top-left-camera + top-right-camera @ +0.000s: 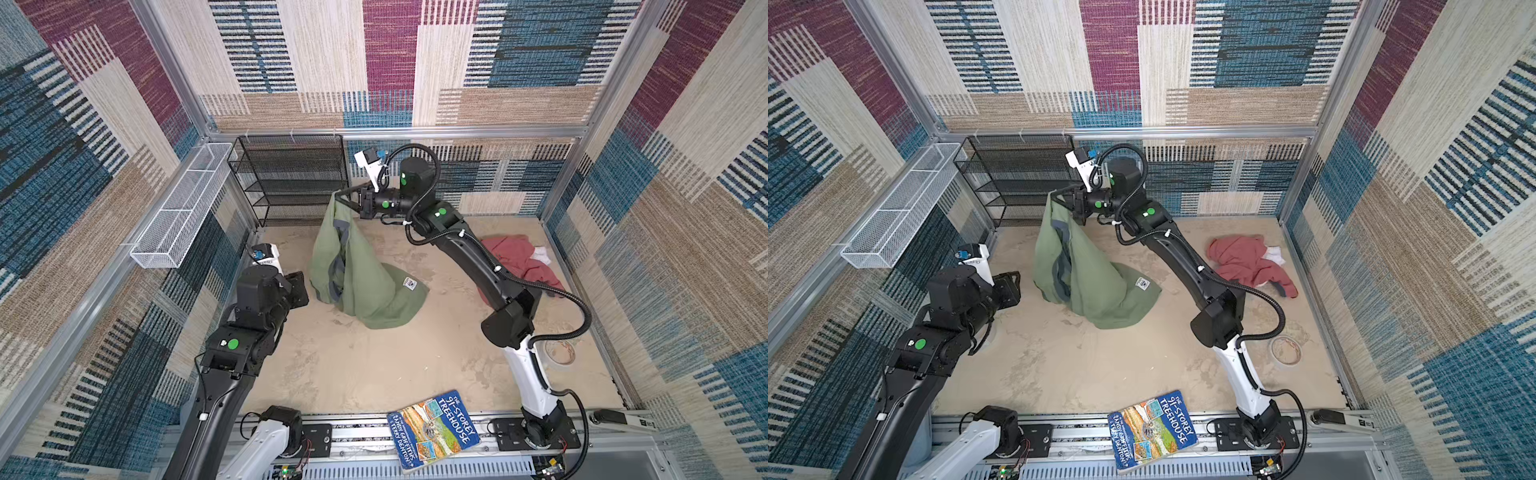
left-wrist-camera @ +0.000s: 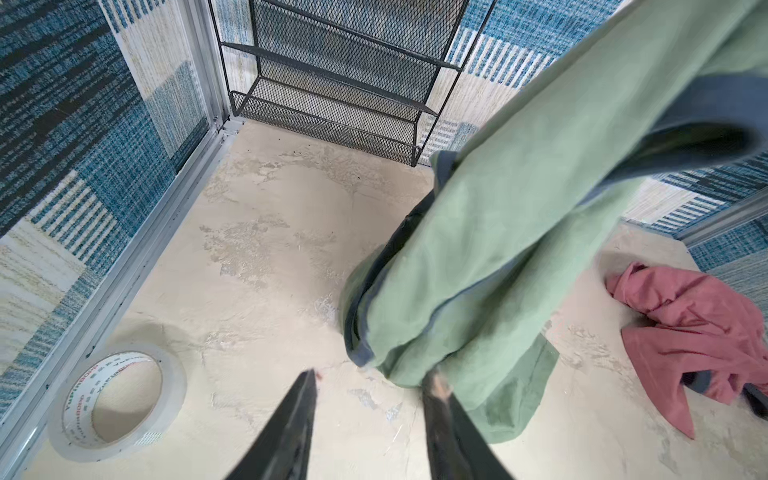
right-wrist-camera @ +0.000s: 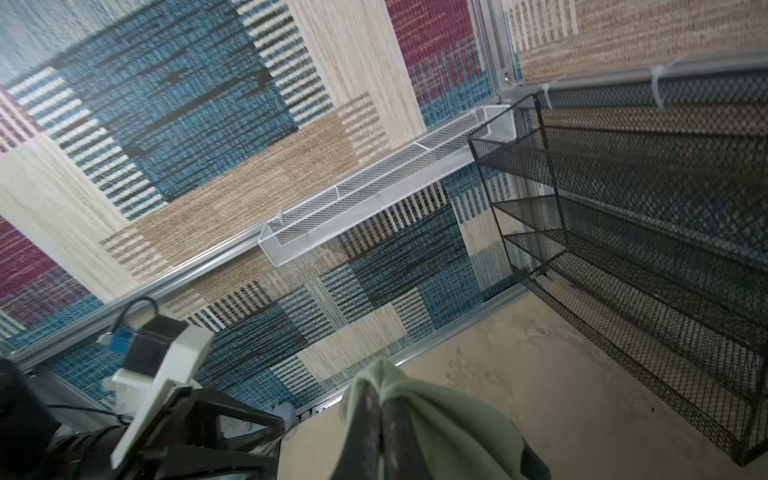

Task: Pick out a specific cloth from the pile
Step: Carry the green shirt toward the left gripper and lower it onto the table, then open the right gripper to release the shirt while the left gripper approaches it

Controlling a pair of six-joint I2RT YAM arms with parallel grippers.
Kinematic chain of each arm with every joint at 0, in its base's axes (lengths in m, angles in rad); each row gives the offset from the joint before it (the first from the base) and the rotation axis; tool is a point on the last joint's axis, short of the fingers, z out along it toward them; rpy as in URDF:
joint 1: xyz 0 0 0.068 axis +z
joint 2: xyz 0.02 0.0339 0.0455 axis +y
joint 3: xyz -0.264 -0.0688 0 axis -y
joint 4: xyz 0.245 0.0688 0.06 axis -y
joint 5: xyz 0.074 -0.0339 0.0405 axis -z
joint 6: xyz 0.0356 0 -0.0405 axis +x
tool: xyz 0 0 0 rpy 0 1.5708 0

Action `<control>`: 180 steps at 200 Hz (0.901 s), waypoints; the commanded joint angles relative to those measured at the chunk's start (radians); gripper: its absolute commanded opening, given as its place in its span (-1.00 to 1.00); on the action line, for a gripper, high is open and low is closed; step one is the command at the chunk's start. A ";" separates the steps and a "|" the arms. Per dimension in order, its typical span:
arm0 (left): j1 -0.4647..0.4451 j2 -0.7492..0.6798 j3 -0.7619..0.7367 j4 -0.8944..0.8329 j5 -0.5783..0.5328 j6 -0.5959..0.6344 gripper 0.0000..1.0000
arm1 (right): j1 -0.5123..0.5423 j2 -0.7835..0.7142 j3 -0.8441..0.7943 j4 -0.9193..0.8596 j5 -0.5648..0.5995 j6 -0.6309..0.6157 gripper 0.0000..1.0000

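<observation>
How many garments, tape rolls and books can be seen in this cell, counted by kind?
Garments: 3 (olive-green cloth, dusty-red garment, white garment)
Tape rolls: 2 (tape roll by the right arm, tape roll by the left arm)
Books: 1 (book)
Total: 6

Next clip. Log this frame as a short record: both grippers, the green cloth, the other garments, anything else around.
right gripper: shut on the top of the olive-green shirt-like cloth with grey trim
cloth: hangs lifted, lower end resting on the beige table
left gripper: open, empty, close beside the cloth
other garments: dusty-red garment and white garment, lying apart from the cloth
other items: black mesh rack, white mesh basket, picture book, tape roll
</observation>
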 commanded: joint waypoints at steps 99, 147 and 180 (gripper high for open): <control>0.000 0.021 -0.042 0.009 -0.001 -0.021 -0.11 | 0.153 0.108 -0.285 0.065 0.280 -0.135 -0.83; -0.001 0.038 -0.052 0.015 0.005 -0.027 -0.13 | 0.188 -0.018 -0.589 0.254 0.369 -0.117 -0.30; -0.001 0.065 -0.063 0.044 0.025 -0.027 -0.13 | 0.189 -0.120 -0.762 0.353 0.415 -0.094 -0.05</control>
